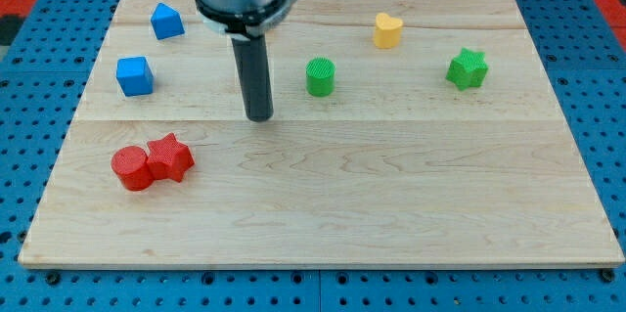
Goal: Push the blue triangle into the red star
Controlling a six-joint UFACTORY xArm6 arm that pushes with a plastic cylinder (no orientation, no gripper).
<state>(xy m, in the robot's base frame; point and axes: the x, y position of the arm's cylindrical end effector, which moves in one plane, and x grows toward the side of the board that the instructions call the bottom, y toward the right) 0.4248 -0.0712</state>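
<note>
Our tool, a bare rod holding nothing, has its tip mid-surface, well apart from the blue triangle up top-left, so we judge we're on the approach, needing to get behind it and drive it down toward the red star.

Wooden board carries seven blocks. Left of my tip: blue triangle, blue cube, red cylinder touching red star. Right: green cylinder, yellow heart, green star.

Grn star, yel heart
</note>
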